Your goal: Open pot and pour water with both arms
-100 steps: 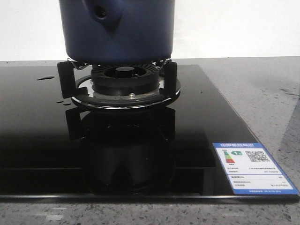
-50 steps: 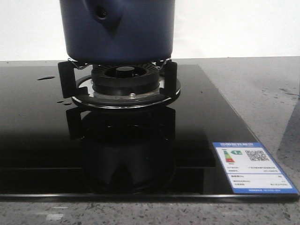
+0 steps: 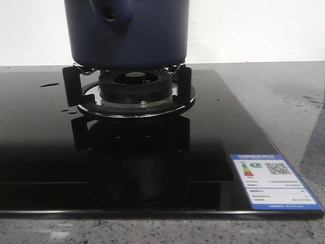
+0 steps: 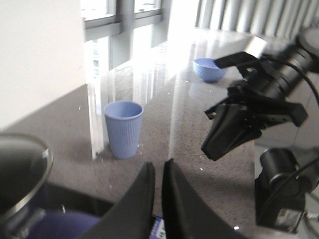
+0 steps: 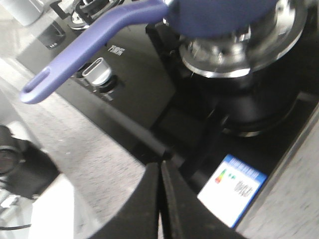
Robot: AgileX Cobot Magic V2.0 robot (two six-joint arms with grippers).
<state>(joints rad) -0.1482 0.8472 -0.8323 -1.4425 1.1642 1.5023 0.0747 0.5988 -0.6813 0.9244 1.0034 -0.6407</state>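
The dark navy pot [image 3: 127, 33] stands on the gas burner [image 3: 134, 89], its side nub with a round hole [image 3: 109, 14] facing the front; its top is cut off in that view. In the right wrist view the pot's underside [image 5: 219, 15] and a long pale purple handle [image 5: 94, 45] show above the burner. My right gripper [image 5: 160, 167] is shut and empty, over the stove's front edge, apart from the handle. My left gripper [image 4: 158, 167] is shut on nothing, with the pot [image 4: 65, 224] and a metal-rimmed round edge [image 4: 27, 164] beside it. Neither gripper shows in the front view.
A pale blue cup [image 4: 123, 128] stands on the grey counter by the wall. A blue bowl [image 4: 208, 68] sits farther off. The right arm [image 4: 254, 109] hangs dark over the counter. The black glass hob [image 3: 40, 132] carries a blue-white label [image 3: 271, 180] and a knob [image 5: 97, 72].
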